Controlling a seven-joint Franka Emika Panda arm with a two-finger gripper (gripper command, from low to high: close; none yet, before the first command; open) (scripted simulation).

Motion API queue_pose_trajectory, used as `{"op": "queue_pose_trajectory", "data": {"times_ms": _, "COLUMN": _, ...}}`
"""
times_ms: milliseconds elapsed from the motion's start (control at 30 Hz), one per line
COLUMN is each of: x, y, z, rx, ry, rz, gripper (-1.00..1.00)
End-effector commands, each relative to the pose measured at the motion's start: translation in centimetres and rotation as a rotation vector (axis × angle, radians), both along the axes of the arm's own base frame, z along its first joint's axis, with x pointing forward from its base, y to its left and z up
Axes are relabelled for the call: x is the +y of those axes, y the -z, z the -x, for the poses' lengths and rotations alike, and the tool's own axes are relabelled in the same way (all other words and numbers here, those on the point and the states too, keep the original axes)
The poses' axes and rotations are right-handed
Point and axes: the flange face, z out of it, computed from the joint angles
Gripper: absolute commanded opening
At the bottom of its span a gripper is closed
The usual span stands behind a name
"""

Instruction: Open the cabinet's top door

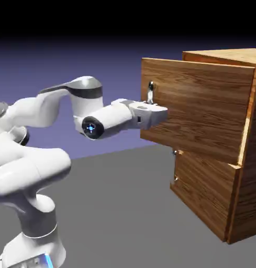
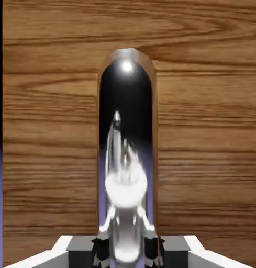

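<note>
1. One arm (image 1: 106, 120), at the exterior view's left, reaches right to the cabinet's front; its single gripper (image 2: 125, 250) has its jaws clenched on the handle (image 1: 151, 91) of the top door (image 1: 198, 107).
2. That one handle is upright, near the door's free left edge. The exterior view shows its upper end, the rest hidden by the gripper; the hand view shows its rounded, mirror-bright top and the fingertips flanking the bar.
3. There's one top door, ajar, its free edge jutting out from the cabinet's upper front. It faces the arm, long axis sideways, grain running likewise.
4. One lower door (image 1: 206, 193), closed, sits beneath, its handle partly visible near its left edge. Only the exterior view shows this and the one cabinet's (image 1: 250, 199) side.
</note>
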Motion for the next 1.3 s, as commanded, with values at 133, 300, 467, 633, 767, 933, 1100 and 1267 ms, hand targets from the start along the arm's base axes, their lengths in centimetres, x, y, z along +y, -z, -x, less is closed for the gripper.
{"op": "queue_pose_trajectory", "data": {"times_ms": 133, "x": -2.6, "y": 0.0, "z": 1.5, "rx": 0.0, "ry": -0.087, "rz": 0.0, "gripper": -1.0}}
{"op": "queue_pose_trajectory", "data": {"times_ms": 300, "x": -5.2, "y": 0.0, "z": 2.8, "rx": 0.0, "ry": -0.172, "rz": 0.0, "gripper": -1.0}}
{"op": "queue_pose_trajectory", "data": {"times_ms": 467, "x": -8.2, "y": 0.0, "z": 3.9, "rx": 0.0, "ry": -0.265, "rz": 0.0, "gripper": -1.0}}
{"op": "queue_pose_trajectory", "data": {"times_ms": 633, "x": -11.7, "y": 0.0, "z": 4.8, "rx": 0.0, "ry": -0.37, "rz": 0.0, "gripper": -1.0}}
{"op": "queue_pose_trajectory", "data": {"times_ms": 767, "x": -14.6, "y": 0.0, "z": 5.3, "rx": 0.0, "ry": -0.455, "rz": 0.0, "gripper": -1.0}}
{"op": "queue_pose_trajectory", "data": {"times_ms": 933, "x": -18.2, "y": 0.0, "z": 5.5, "rx": 0.0, "ry": -0.561, "rz": 0.0, "gripper": -1.0}}
{"op": "queue_pose_trajectory", "data": {"times_ms": 1100, "x": -21.7, "y": 0.0, "z": 5.4, "rx": 0.0, "ry": -0.662, "rz": 0.0, "gripper": -1.0}}
{"op": "queue_pose_trajectory", "data": {"times_ms": 1267, "x": -24.9, "y": 0.0, "z": 5.0, "rx": 0.0, "ry": -0.757, "rz": 0.0, "gripper": -1.0}}
